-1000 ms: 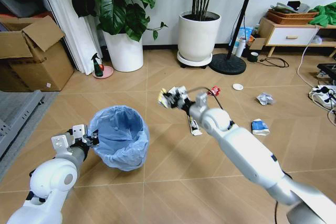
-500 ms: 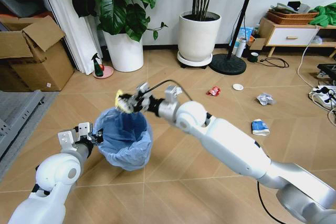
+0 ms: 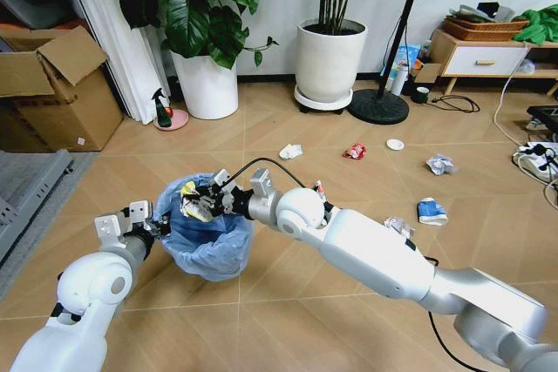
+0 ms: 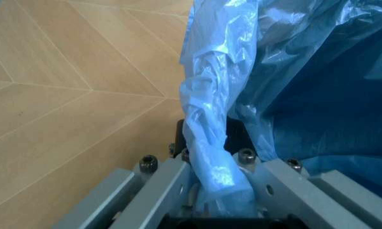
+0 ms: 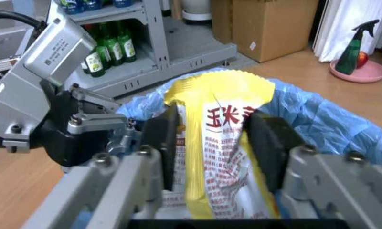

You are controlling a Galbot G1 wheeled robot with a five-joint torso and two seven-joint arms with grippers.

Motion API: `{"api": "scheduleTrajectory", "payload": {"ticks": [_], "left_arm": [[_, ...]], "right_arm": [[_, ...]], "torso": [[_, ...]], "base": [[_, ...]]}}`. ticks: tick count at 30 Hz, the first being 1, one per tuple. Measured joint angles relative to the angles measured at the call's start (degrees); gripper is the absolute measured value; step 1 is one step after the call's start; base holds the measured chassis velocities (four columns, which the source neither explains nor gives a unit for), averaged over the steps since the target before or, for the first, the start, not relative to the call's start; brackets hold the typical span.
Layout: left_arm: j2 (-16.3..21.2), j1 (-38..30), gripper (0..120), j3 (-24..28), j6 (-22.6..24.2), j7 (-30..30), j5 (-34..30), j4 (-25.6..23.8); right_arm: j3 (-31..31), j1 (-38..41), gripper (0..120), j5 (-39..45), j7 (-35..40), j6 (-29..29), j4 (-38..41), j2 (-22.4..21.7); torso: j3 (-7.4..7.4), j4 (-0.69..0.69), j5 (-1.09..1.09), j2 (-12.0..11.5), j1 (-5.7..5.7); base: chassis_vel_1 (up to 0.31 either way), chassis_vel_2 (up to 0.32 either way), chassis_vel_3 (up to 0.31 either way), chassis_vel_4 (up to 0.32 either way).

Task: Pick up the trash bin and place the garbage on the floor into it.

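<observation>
The right gripper (image 3: 202, 204) has moved sideways from above the floor to over the mouth of the trash bin (image 3: 207, 246), its jaws opening to release a yellow-white wrapper (image 5: 223, 143) with red print.

At the left, the left gripper (image 3: 150, 226) holds the bin by its near-left rim, jaws pinched together on a fold of the light blue bag (image 4: 210, 143). The bin sits on the floor (image 3: 288, 294) at the left of the open area, in front of the white plant pot (image 3: 207, 84).

Farther right, litter lies scattered on the floor: a crumpled white paper ball (image 3: 290, 152), a red snack wrapper (image 3: 355, 152), a small white disc (image 3: 395, 144), another crumpled ball (image 3: 440, 163) and a blue-white packet (image 3: 431, 211).
</observation>
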Motion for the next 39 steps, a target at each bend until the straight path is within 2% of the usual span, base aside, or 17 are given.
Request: {"api": "scheduleTrajectory", "payload": {"ticks": [1,5,6,10,11,13,14,17,26,29,32,34,36,37,38,39], "left_arm": [[0.00,0.00,0,0.00,0.00,0.00,0.00,0.00],[-0.02,0.02,0,0.02,0.00,-0.09,0.00,-0.19],[-0.02,0.02,0,0.02,0.00,-0.09,0.00,-0.19],[0.03,-0.02,0,0.06,0.00,-0.14,0.00,-0.33],[0.03,-0.02,0,0.06,0.00,-0.14,0.00,-0.33],[0.14,-0.06,0,0.03,-0.02,-0.16,0.00,-0.35],[0.14,-0.06,0,0.03,-0.02,-0.16,0.00,-0.35],[0.14,-0.04,0,-0.22,-0.05,-0.16,0.03,-0.31],[0.13,0.43,0,-0.53,-0.11,0.17,0.25,-0.40],[0.50,0.53,0,-0.88,-0.19,0.47,0.27,-0.40],[0.58,0.54,0,-1.00,-0.21,0.51,0.29,-0.40],[0.70,0.62,0,-1.12,-0.25,0.72,0.30,-0.48],[0.69,0.64,0,-1.12,-0.25,0.78,0.30,-0.58],[0.79,0.80,0,-0.97,-0.27,0.97,0.40,-0.68],[0.81,0.84,0,-0.94,-0.27,1.03,0.46,-0.68],[0.82,0.98,0,-0.87,-0.28,1.31,0.64,-0.68]], "right_arm": [[0.00,0.00,41,0.00,0.00,0.00,0.00,0.00],[0.09,0.02,60,0.07,0.14,0.13,0.06,-0.35],[0.09,0.02,60,0.07,0.14,0.13,0.06,-0.35],[0.15,0.13,77,0.14,0.28,0.39,0.20,-0.41],[0.15,0.13,77,0.14,0.28,0.39,0.20,-0.41],[1.00,0.15,88,0.37,1.41,0.53,0.97,-0.34],[1.00,0.15,88,0.37,1.41,0.53,0.97,-0.34],[3.89,-0.59,99,1.58,5.13,-0.07,3.40,-0.83],[13.12,-6.36,100,1.93,12.25,-1.85,7.66,-5.41],[18.82,-11.22,100,0.36,14.92,-2.10,9.71,-8.10],[20.75,-12.89,100,-0.29,15.27,-2.10,10.41,-9.18],[26.20,-17.72,100,-1.01,15.77,-2.10,12.96,-12.08],[27.00,-18.42,100,-1.10,15.77,-2.10,13.32,-12.39],[33.55,-25.57,100,-2.52,15.79,-1.98,15.88,-14.31],[35.21,-27.78,100,-3.02,15.76,-1.96,16.49,-14.58],[39.40,-33.15,100,-4.51,15.70,-1.73,17.85,-14.96]], "torso": [[0.00,0.00,0.00,0.00,0.00],[0.00,0.00,0.00,0.00,0.00],[0.00,0.00,0.00,0.00,0.00],[0.00,0.00,0.00,0.00,0.00],[0.00,0.00,0.00,0.00,0.00],[0.00,0.00,0.00,0.00,0.00],[0.00,0.00,0.00,0.00,0.00],[0.00,0.01,0.00,0.00,0.00],[0.00,-0.01,0.02,0.00,0.00],[0.00,0.01,0.02,0.00,0.00],[0.00,0.01,0.02,0.00,0.00],[-0.01,-0.03,0.03,0.00,0.00],[0.00,0.01,0.03,0.00,0.00],[-0.02,0.00,0.00,0.02,-0.01],[-0.01,-0.01,0.02,0.01,0.00],[0.00,-0.02,0.07,0.01,0.00]], "base": [[0.000,0.000,0.000,0.000],[0.000,0.000,0.000,0.000],[0.000,0.000,0.000,0.000],[0.000,0.000,0.000,0.000],[0.000,0.000,0.000,0.000],[0.000,0.000,0.000,0.000],[0.000,0.000,0.000,0.000],[0.000,0.000,0.000,0.000],[0.000,0.000,0.000,0.000],[0.000,0.000,0.000,0.000],[0.000,0.000,0.000,0.000],[0.000,0.000,0.000,0.000],[0.000,0.000,0.000,0.000],[0.000,0.000,0.000,0.000],[0.000,0.000,0.000,0.000],[0.000,0.000,0.000,0.000]]}}
